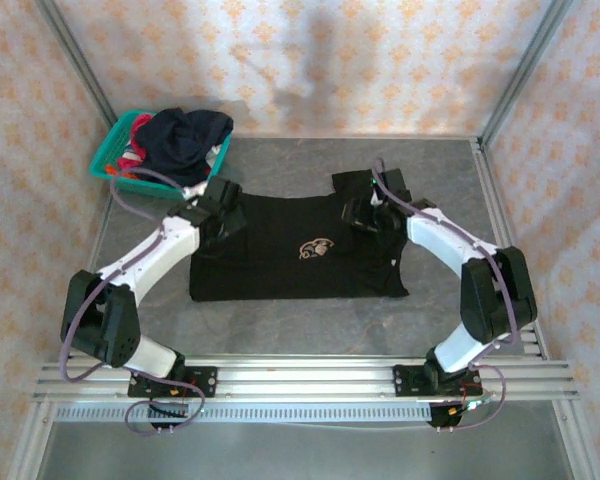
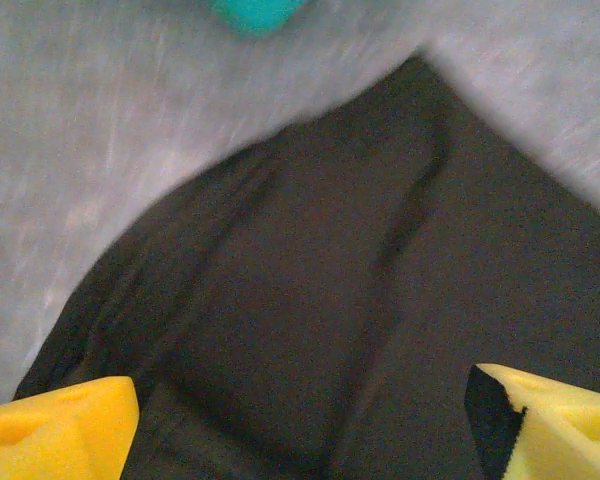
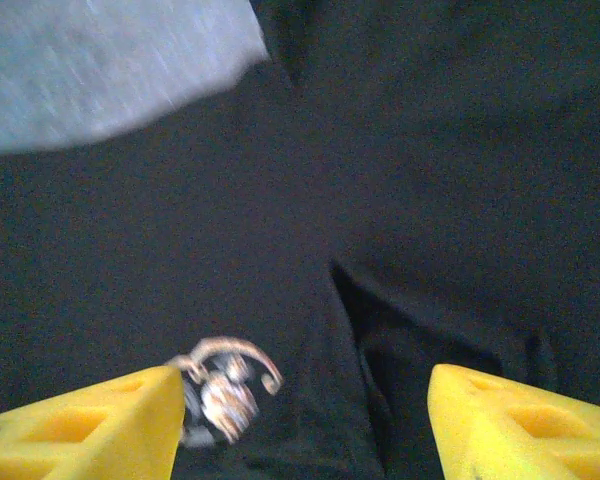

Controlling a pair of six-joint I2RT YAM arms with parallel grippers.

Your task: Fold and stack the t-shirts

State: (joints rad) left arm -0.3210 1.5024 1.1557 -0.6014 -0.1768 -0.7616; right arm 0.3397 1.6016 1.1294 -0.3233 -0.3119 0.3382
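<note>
Both grippers stand open, holding nothing. The left gripper [image 2: 300, 430] spreads its yellow fingers [image 2: 55, 425] wide over the far left hem corner of the black cloth t-shirt [image 1: 270, 265]. The right gripper [image 3: 305, 420] hangs less widely spread over the shirt's far right side, with the tan ornamental emblem [image 3: 223, 387] just beside its left finger. The shirt lies flat, chest up, in the middle of the grey table [image 1: 280, 325], between the two arms. At the far left corner, a teal plastic basket [image 1: 105, 160] holds a crumpled dark navy shirt [image 1: 185, 138] and a red-pink shirt [image 1: 135, 153].
</note>
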